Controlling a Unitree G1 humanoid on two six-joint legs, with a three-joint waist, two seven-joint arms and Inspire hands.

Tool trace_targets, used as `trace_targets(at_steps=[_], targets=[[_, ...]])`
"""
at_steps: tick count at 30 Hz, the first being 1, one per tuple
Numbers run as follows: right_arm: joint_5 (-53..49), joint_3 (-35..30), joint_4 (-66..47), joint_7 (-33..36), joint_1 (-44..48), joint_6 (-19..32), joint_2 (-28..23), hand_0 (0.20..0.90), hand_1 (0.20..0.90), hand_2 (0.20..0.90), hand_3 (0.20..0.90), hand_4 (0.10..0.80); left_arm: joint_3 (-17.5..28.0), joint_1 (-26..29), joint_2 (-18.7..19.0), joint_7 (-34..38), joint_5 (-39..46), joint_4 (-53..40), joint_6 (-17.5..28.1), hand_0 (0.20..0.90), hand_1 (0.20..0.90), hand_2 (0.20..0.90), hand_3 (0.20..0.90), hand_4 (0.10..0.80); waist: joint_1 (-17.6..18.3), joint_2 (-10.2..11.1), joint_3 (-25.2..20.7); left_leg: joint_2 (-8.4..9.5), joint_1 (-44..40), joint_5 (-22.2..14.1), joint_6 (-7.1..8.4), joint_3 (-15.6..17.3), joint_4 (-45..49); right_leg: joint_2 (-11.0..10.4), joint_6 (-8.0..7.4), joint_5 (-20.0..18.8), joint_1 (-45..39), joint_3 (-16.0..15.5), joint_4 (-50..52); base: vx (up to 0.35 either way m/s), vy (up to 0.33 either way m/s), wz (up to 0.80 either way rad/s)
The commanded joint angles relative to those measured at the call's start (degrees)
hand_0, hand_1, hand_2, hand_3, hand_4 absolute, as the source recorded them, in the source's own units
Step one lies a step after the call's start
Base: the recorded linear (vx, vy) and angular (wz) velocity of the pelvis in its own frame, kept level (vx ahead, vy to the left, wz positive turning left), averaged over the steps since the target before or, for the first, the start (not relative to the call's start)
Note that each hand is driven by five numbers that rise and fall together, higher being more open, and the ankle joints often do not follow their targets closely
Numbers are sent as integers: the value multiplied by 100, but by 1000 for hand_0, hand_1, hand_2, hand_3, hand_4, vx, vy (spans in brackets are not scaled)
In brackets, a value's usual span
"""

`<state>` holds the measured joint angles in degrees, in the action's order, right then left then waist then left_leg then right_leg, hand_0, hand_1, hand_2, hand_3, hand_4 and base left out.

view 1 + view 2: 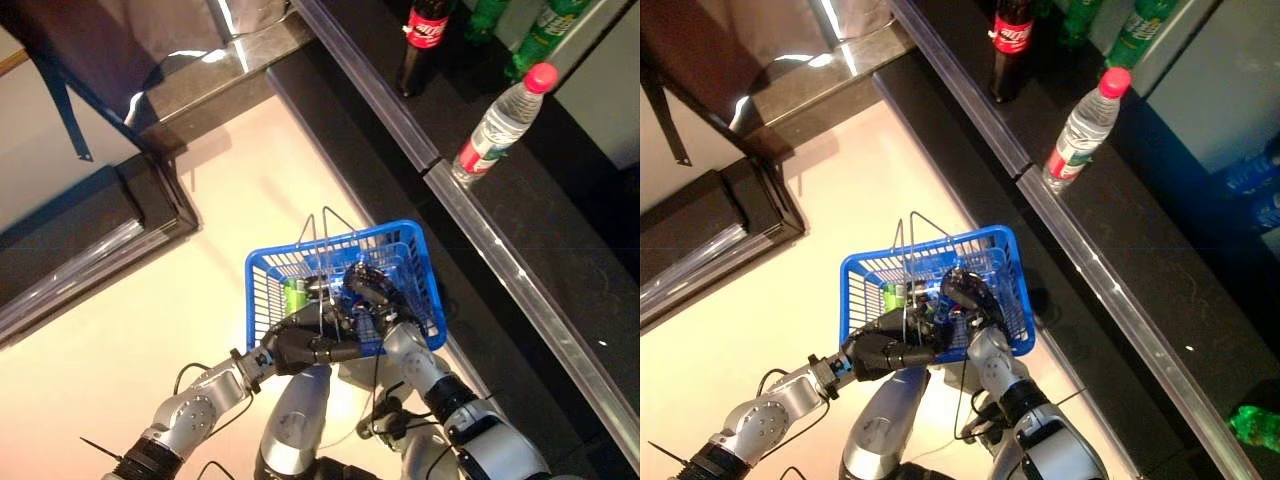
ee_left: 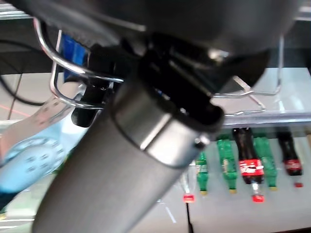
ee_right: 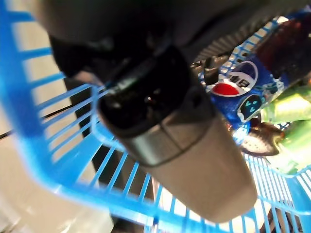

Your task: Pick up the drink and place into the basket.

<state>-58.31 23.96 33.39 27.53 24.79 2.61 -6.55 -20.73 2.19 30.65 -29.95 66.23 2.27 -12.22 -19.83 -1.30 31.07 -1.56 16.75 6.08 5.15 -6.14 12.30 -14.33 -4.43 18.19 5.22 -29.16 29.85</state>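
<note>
Basket (image 1: 425, 290) hangs out front, wire handles caught in the left robot hand (image 1: 300, 347), fingers curled round them to keep it level for loading. Right robot hand (image 1: 372, 292) reaches down inside over the drink (image 3: 243, 92), a blue-labelled bottle lying on its side on the basket floor; those fingers are open, not gripping it. Which way its cap points is hidden.

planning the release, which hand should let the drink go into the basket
Right. The right hand is already inside the blue basket, with a blue-label bottle just past it. The left hand is curled round the basket's wire handles, carrying it.
</note>
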Motion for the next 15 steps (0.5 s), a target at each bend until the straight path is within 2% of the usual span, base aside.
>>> trace_targets(at_steps=[1, 4, 6, 10, 15], targets=[[506, 81, -1000, -249, 199, 135, -72, 900, 900, 900, 900, 800, 501, 286, -837, -1097, 444, -2383, 1131, 300, 300, 300, 200, 100, 101, -115, -128, 179, -402, -172, -442, 334, -130, 164, 184, -1233, 222, 136, -206, -21, -63, -4], [627, 96, -1298, -285, 75, 116, -124, 900, 900, 900, 900, 800, 526, 241, -829, -1102, 349, -2301, 1185, 300, 300, 300, 200, 100, 127, -59, -130, 150, -408, -168, -442, 356, -138, 193, 181, -1242, 210, 149, -234, -18, -54, -5], [977, 101, -2005, -486, -225, 33, -287, 900, 900, 900, 900, 800, 564, 163, -802, -989, 76, -2098, 1406, 300, 300, 300, 200, 100, 228, 63, -142, 76, -452, -175, -451, 420, -155, 255, 170, -1253, 183, 197, -277, -41, -68, -12], [1225, 122, -2665, -933, -531, -10, -575, 900, 900, 900, 900, 800, 618, 115, -742, -950, -122, -1949, 1670, 300, 300, 300, 200, 100, 346, 176, -194, 5, -499, -182, -456, 492, -182, 312, 143, -1284, 169, 271, -319, -23, -27, -15], [1383, 163, -3347, -1950, -963, 113, -956, 900, 900, 900, 900, 800, 698, 25, -764, -923, -217, -1678, 1864, 300, 300, 300, 200, 100, 500, 311, -331, -113, -611, -175, -431, 634, -250, 405, 119, -1296, 87, 388, -444, -19, -13, -14]])
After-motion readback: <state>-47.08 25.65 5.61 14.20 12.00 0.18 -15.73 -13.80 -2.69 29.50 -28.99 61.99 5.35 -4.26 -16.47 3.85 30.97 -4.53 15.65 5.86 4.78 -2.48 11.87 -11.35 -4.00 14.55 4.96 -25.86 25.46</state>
